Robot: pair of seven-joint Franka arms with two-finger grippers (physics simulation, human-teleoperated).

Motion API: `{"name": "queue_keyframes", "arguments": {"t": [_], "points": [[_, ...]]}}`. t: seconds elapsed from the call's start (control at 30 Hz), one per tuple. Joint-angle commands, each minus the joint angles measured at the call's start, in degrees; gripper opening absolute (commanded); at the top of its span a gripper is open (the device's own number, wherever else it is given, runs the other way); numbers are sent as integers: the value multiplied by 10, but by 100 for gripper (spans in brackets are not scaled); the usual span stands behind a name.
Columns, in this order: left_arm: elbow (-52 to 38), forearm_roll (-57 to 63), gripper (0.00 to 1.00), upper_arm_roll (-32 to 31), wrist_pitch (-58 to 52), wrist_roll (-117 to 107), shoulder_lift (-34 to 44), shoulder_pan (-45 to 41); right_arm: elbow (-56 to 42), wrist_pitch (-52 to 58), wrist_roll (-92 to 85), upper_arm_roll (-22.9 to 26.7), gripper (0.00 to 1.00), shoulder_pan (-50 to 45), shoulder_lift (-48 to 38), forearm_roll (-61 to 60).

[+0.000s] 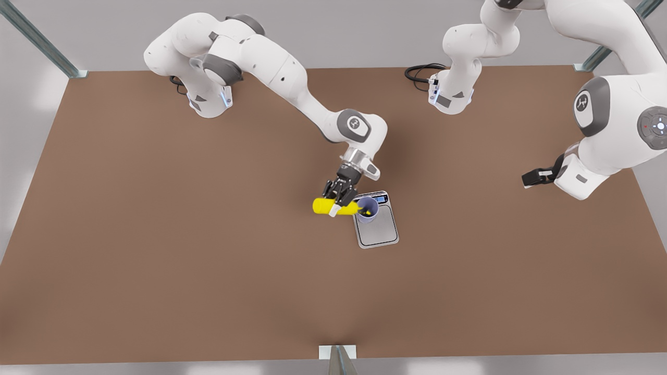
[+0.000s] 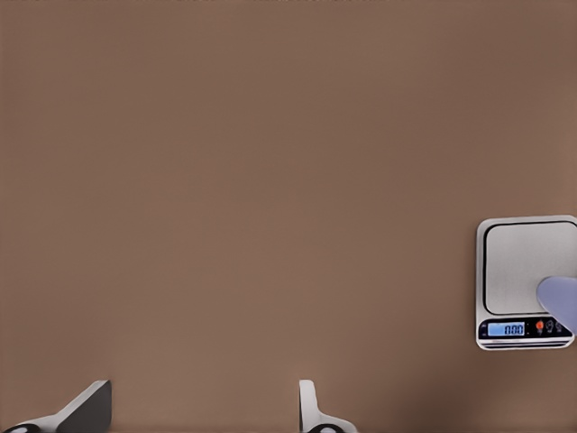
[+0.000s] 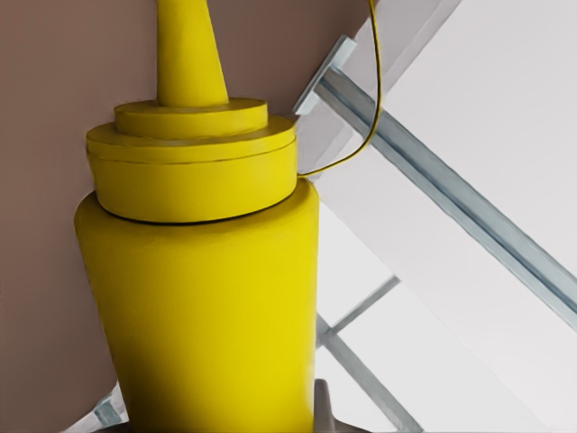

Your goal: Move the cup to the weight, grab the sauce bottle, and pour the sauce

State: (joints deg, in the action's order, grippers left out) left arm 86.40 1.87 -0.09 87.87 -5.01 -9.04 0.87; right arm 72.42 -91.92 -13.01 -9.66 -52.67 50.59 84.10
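With the cup (image 1: 367,209) standing on the weight (image 1: 379,232), the right gripper (image 1: 337,200) clamps the sauce bottle (image 1: 333,207) sideways, nozzle over the rim, so tilt steadily, centred, while the left gripper (image 2: 203,406) waits apart, fingers spread.

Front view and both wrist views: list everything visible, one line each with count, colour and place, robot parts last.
cup: 1, pale lavender-blue, upright on the scale, near its display end.
kitchen scale: 1, silver-grey, blue display, mid-table.
sauce bottle: 1, bright yellow, held sideways, nozzle over the cup.
table: 1, brown.
right gripper: black, shut on the sauce bottle.
left gripper: open, waiting at the front view's right, above the table.
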Motion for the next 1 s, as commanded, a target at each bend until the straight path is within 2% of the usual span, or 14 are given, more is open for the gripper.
{"name": "queue_keyframes", "arguments": {"t": [0.0, 0.07, 0.13, 0.27, 0.4, 0.47, 0.6, 0.73, 0.9, 0.97], "points": [[0, 0, 100, 0, 1, 0, -1, 0, 0, -7, 0, 0, 56, 2, -3, -10], [0, 0, 100, 0, 3, 0, -3, -1, -4, -26, 1, 0, 56, 23, -9, -35], [0, 0, 100, 0, 5, 0, -4, -3, -27, -57, -5, 2, 56, 54, -17, -135], [-1, 0, 100, 0, 5, -1, -6, -3, -22, -110, -9, 3, 56, 94, -25, -171], [-1, 0, 100, 0, 8, -1, -8, -3, -22, -173, -125, 3, 56, 159, -37, -287], [-1, -1, 100, 0, 8, -3, -8, -3, -22, -216, -245, 3, 56, 207, -50, -402], [0, -1, 100, 0, 9, -5, -9, -5, -11, -257, -416, 3, 56, 310, -52, -558], [0, -1, 100, 0, 10, -5, -9, -5, 16, -332, -694, 4, 56, 399, -49, -803], [0, -1, 100, 0, 10, -6, -10, -9, 47, -354, -902, 3, 56, 453, -44, -1043], [0, -1, 100, 0, 10, -6, -10, -9, 80, -345, -990, 2, 56, 464, -43, -1186]]}}
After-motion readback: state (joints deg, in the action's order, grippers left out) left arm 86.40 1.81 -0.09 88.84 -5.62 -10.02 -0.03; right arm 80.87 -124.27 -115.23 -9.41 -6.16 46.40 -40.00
